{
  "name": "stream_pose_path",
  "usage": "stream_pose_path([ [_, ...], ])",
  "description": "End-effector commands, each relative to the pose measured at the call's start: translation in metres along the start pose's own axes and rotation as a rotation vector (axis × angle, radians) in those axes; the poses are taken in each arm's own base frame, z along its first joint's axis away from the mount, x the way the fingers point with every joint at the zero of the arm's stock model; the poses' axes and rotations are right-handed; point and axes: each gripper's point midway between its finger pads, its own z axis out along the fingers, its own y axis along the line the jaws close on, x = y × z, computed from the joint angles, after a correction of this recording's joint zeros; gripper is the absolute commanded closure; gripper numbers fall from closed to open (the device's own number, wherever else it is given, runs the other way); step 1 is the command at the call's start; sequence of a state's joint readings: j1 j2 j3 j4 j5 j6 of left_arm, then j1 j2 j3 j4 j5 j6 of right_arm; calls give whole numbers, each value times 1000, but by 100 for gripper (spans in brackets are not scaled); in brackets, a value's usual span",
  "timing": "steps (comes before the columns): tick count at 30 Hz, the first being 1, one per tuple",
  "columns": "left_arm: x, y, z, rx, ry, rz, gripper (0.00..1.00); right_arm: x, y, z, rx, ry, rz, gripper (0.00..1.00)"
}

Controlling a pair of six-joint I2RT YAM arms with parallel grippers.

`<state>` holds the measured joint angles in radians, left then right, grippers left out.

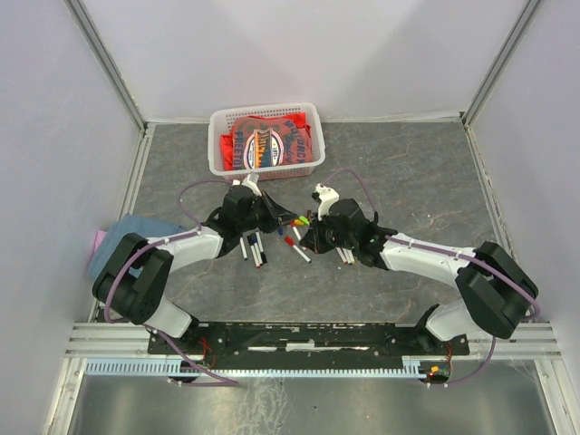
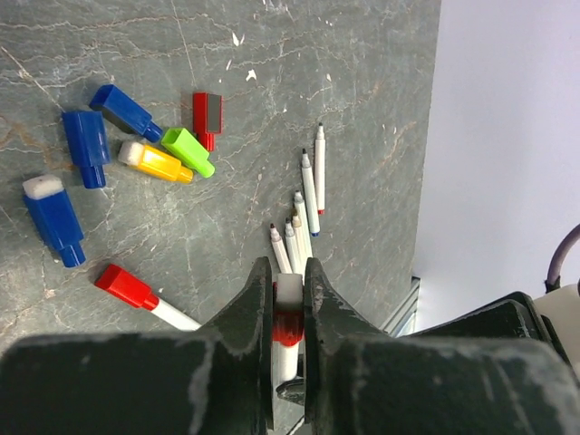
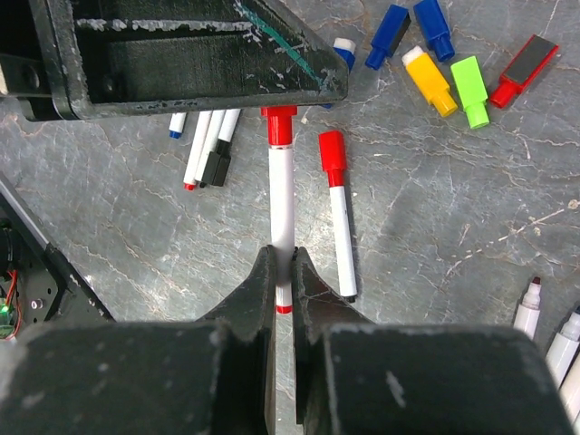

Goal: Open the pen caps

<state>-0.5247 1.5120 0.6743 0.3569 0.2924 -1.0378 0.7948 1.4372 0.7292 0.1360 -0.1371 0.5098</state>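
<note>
Lab test cell: white panel walls (image 1: 299,45), aluminium mounting rail (image 1: 109,344).

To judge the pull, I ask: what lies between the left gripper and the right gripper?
The right wrist view shows one pen bridging them: left gripper shut on its red cap, right gripper on its white barrel.

- Top view: high behind the arm bases (image 1: 299,340), looking down, far from the green cap (image 1: 303,220).
- Wrist views: close above that cap (image 2: 188,151) (image 3: 469,91), shared by all.

Basket (image 1: 217,145): far centre of table (image 1: 417,181).
Cloth (image 1: 136,228): table's left edge.
Pen caps (image 2: 154,161): grouped before basket.
Capped pen (image 3: 340,227): flat on table, just beside held pen (image 3: 282,195).
</note>
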Motion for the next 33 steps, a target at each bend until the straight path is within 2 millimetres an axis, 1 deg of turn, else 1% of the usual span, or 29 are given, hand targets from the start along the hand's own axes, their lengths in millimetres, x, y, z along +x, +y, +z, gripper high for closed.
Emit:
stream_pose_path([
  [1,-7,-21,-4,87,-17,-2,97,-16,10,-6,-47,-54,3,96],
  [5,-5,-29,-6,133,-11,7,97,-22,17,-7,-84,-66,20,75],
  [6,-5,-30,-6,143,-8,8,97,-23,18,-7,-95,-67,27,72],
  [9,-3,-35,-7,171,5,7,97,-28,22,-6,-122,-76,46,69],
  [14,0,-40,-7,207,21,-1,97,-33,24,-3,-149,-85,72,69],
  [18,2,-44,-8,235,30,-4,97,-36,24,-2,-174,-94,97,70],
  [20,3,-46,-8,251,37,-10,97,-37,24,0,-188,-94,110,72],
  [22,4,-46,-8,259,43,-14,97,-37,23,2,-197,-89,119,79],
  [23,5,-47,-7,261,44,-15,97,-36,23,3,-200,-87,122,85],
  [24,5,-47,-7,264,46,-17,97,-35,22,4,-203,-85,125,89],
  [25,5,-47,-7,266,47,-15,97,-34,21,5,-201,-83,130,97],
  [28,3,-46,-5,258,43,-12,97,-29,14,7,-176,-63,137,99],
  [30,-2,-38,0,207,21,0,97,-23,4,10,-130,-37,113,99],
  [33,-15,-25,7,110,-38,0,97,-13,-18,12,-13,-2,77,99],
])
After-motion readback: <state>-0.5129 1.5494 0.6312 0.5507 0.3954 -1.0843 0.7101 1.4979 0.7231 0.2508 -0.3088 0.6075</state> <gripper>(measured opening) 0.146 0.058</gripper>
